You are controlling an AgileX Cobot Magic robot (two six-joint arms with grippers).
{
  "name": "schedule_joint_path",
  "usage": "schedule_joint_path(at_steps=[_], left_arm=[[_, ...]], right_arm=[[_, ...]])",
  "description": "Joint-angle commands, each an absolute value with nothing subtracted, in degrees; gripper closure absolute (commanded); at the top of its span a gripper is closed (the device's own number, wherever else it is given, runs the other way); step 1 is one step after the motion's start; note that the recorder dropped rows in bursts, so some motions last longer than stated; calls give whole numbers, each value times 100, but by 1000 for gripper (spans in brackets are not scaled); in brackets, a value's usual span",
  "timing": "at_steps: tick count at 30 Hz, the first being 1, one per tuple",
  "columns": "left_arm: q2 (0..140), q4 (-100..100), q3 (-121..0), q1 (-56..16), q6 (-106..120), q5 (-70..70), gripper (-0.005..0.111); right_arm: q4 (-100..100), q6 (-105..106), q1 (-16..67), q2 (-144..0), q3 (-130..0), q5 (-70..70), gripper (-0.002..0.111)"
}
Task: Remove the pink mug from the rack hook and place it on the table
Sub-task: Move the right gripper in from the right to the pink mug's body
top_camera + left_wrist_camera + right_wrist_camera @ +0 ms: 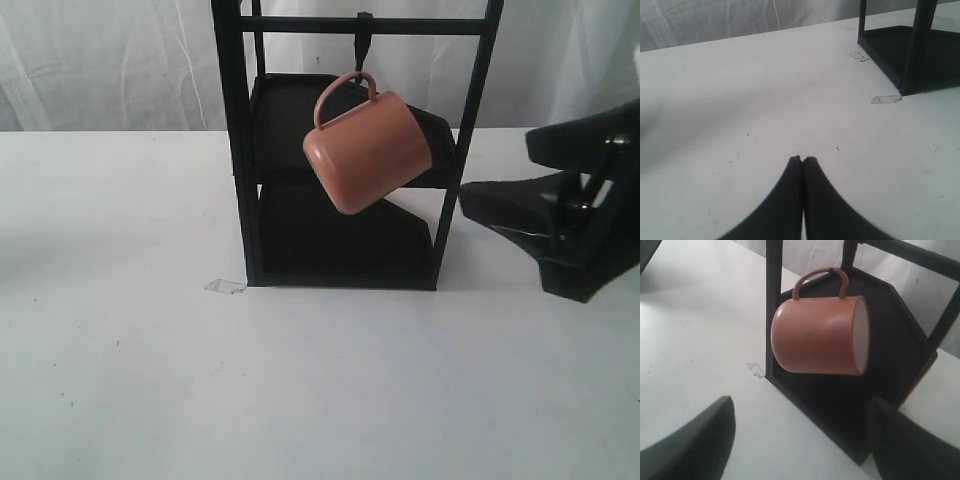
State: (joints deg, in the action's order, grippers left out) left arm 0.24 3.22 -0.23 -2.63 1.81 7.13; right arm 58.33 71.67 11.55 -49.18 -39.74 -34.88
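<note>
Off to the left, my left claw (802,159) is held well above the desk (715,100), its 2 fingers pressed together on nothing. The foot of the rack (236,150) is well apart from it, further right, with a scrap of tape (225,286) beside that foot.

At the middle, the pink mug (365,150) hangs by its loop handle from the rack hook (364,45) on the top crossbar, clear of the desk and in front of the 2 dark shelves. Its long axis lies close to level, tipped a little, with the base turned left and near and the cream mouth turned right and far.

To the right, my right claw (801,410) is spread wide and empty, lower than the mug and apart from it. The mug lies left of it and above. I judge this arm the nearer by far, so the lift off the hook should fall to it.
</note>
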Motion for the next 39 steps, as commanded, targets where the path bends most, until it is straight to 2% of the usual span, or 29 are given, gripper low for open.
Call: schedule_joint_path(at_steps=[1, 12, 21, 39], left_arm=[[0, 312, 0, -237, 151, 735, 107], [0, 312, 0, -237, 151, 735, 107], [0, 312, 0, -237, 151, 735, 107], [0, 312, 0, -237, 151, 735, 107]], right_arm=[[7263, 8993, 1161, -5353, -3992, -3420, 40], [8525, 10443, 1055, -6497, -4291, -3637, 40], [8434, 10443, 1015, -7660, -5174, -3964, 40], [8020, 10130, 1133, -8475, -5556, -4853, 40]])
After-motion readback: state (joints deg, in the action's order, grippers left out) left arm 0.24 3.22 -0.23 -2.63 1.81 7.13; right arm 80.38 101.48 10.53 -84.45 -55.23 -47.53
